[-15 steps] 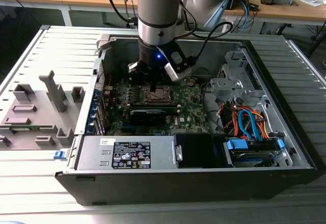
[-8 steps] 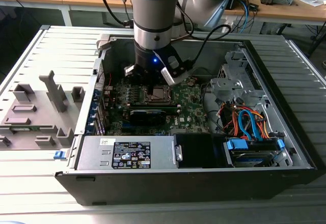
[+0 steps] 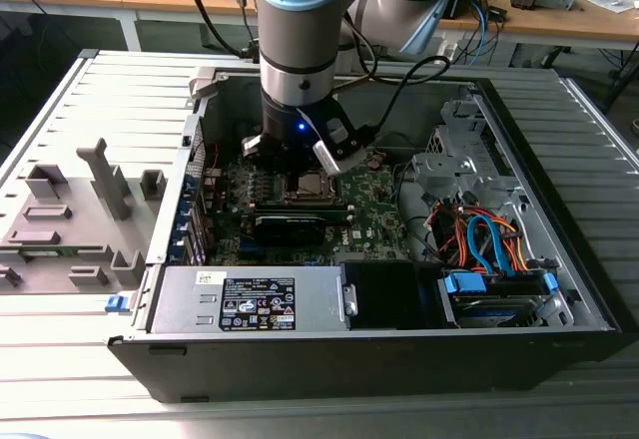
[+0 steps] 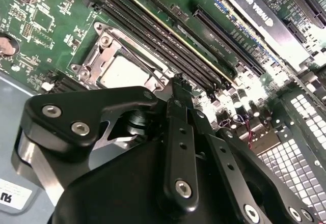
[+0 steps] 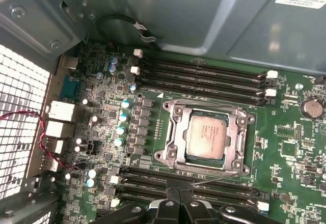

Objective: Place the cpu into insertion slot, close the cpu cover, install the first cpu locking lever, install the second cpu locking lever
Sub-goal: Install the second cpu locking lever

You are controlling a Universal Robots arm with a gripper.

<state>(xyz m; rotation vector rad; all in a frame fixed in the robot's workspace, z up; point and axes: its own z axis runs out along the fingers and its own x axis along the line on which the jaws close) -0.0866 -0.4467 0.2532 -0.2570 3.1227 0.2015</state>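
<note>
Already cpu (image 5: 206, 137) flat under cpu cover (image 5: 175, 132).

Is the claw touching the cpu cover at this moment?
Apart. In the first wrist view, the claw hangs over the memory slots, with green board visible between it and the cpu cover.

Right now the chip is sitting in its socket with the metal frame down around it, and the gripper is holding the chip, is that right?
Not quite: the gripper holds nothing and hangs off to one side of the socket. The first wrist view shows the chip seated, with the metal frame down around it.
</note>
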